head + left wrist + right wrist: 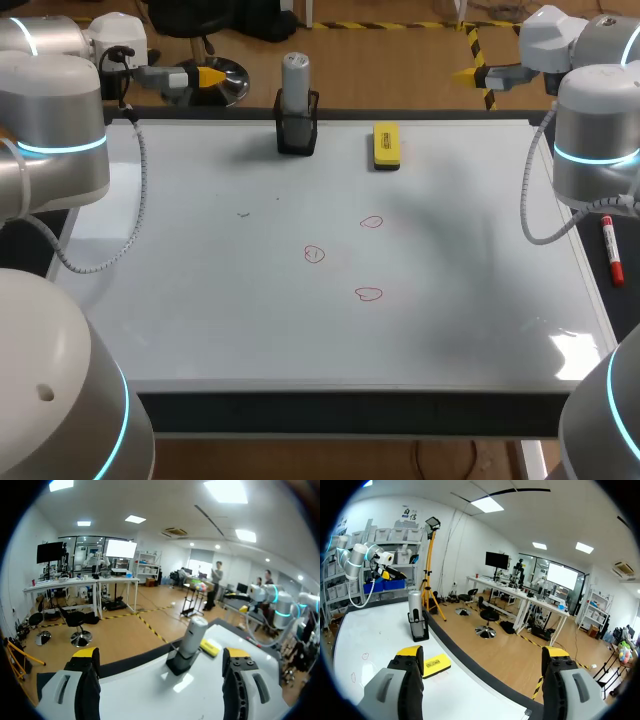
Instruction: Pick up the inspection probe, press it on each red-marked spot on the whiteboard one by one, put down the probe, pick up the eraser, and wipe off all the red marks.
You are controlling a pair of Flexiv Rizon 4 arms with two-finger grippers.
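Note:
The grey inspection probe (295,80) stands upright in a black holder (297,132) at the whiteboard's (200,300) far edge; it also shows ahead of my left gripper as the probe (192,635) and in the right wrist view as the probe (414,607). A yellow eraser (386,145) lies to its right, eraser (209,648), eraser (436,665). Three red marks (371,222), (314,254), (368,293) sit mid-board. My left gripper (205,77) hangs open above the far left corner, left gripper (162,667). My right gripper (470,73) hangs open beyond the far right corner, right gripper (482,667).
A red marker pen (609,250) lies on the dark strip to the right of the whiteboard. Small dark specks (243,213) mark the board left of centre. Both arms' grey cables (130,220) hang over the board's side edges.

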